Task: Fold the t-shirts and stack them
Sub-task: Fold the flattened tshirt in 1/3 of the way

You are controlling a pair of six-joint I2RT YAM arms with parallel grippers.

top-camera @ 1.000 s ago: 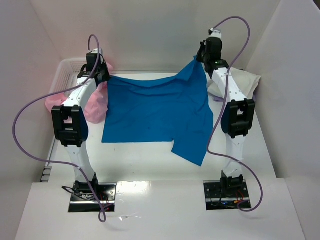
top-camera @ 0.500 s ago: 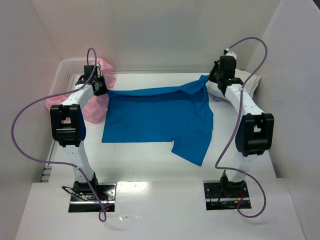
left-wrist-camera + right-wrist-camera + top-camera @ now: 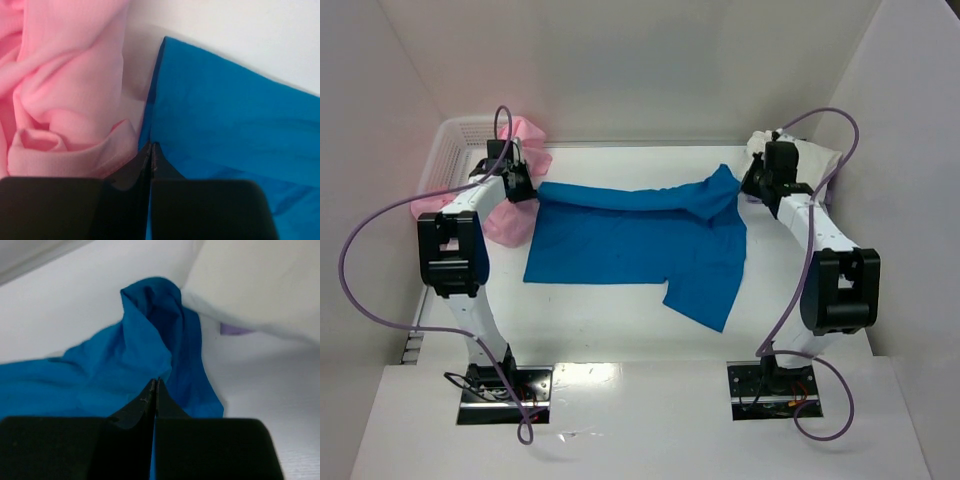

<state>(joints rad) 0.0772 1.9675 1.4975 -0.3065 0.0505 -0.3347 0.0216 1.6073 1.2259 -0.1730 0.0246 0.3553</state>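
Observation:
The bright blue t-shirt (image 3: 635,235) lies spread on the table, its far edge bunched into a ridge between my two grippers. My left gripper (image 3: 526,186) is shut on the shirt's far left corner, low over the table; in the left wrist view (image 3: 151,146) a sliver of blue cloth (image 3: 225,115) shows between the closed fingers. My right gripper (image 3: 748,186) is shut on the far right corner (image 3: 145,345), but higher, its tips (image 3: 155,381) closed on blue cloth. Pale pink t-shirts (image 3: 510,215) hang beside the left gripper (image 3: 60,100). A cream-white t-shirt (image 3: 812,160) (image 3: 260,285) lies behind the right gripper.
A white lattice basket (image 3: 455,135) stands at the far left with pink cloth spilling over it. White walls close in the table at the back and both sides. A small purple scrap (image 3: 232,329) shows under the cream-white cloth.
Both grippers have come down from well above the table, lowering the blue shirt's held far edge toward it. The right gripper has also moved outward to the right.

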